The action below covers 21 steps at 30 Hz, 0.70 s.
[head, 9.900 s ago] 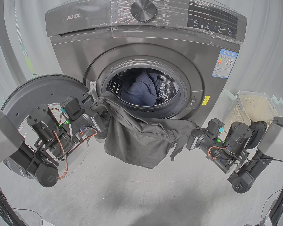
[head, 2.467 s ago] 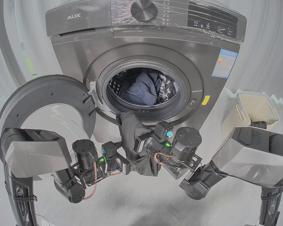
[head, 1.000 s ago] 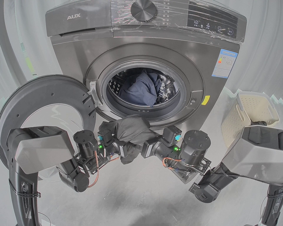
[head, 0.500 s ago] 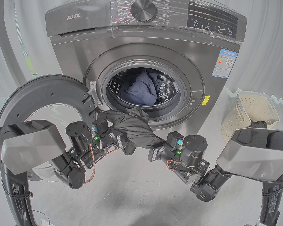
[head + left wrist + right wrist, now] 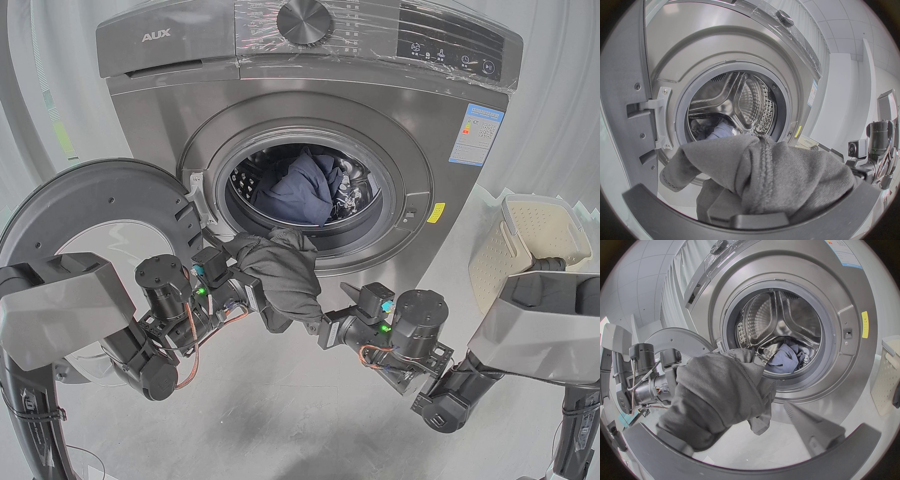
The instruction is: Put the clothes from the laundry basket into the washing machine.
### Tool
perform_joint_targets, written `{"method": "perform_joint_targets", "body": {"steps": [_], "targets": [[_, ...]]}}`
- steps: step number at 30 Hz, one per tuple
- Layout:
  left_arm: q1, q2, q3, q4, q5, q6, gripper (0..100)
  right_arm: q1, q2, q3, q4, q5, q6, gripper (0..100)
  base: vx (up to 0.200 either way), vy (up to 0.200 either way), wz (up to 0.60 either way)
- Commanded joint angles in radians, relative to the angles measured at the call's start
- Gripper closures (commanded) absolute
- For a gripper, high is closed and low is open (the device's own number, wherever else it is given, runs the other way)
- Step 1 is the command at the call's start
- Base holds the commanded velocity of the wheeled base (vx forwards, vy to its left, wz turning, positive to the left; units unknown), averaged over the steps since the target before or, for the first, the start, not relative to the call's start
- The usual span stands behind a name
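Soft, light garment (image 5: 281, 275) bunched just below the washer (image 5: 375, 112) mouth, clamped by left gripper (image 5: 253, 297); right gripper (image 5: 326, 312) gapes beside. I'd grab the dangling tail.

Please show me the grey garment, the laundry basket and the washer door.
grey garment (image 5: 281, 275), head view, bunched middle
laundry basket (image 5: 550, 228), head view, perforated wall
washer door (image 5: 106, 187), head view, dark rim

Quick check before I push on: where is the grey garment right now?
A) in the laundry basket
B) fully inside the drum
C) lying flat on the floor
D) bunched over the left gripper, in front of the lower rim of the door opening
D: the grey garment hangs bunched over the left gripper just in front of the washing machine opening's lower rim, while the navy clothing lies in the drum.
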Motion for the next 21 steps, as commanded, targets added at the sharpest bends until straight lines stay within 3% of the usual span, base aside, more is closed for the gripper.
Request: {"method": "perform_joint_targets", "body": {"steps": [1, 5, 10, 17, 21], "targets": [[0.006, -0.032, 0.016, 0.001, 0.000, -0.011, 100, -0.016, -0.210, 0.217, 0.000, 0.062, -0.031, 0, 0.000, 0.000, 0.00], [0.004, -0.041, 0.044, 0.001, -0.002, -0.010, 100, -0.019, -0.305, 0.369, 0.001, 0.121, -0.055, 0, 0.000, 0.000, 0.00], [0.006, -0.066, 0.075, 0.001, 0.000, -0.008, 100, -0.042, -0.328, 0.453, -0.003, 0.188, -0.097, 0, 0.000, 0.000, 0.00], [-0.003, -0.145, 0.138, 0.001, -0.006, -0.001, 100, -0.102, -0.336, 0.366, 0.020, 0.197, -0.152, 0, 0.000, 0.000, 0.00], [-0.002, -0.150, 0.144, 0.001, -0.006, 0.005, 100, -0.169, -0.274, 0.366, -0.026, 0.200, -0.146, 0, 0.000, 0.000, 0.00]]}}
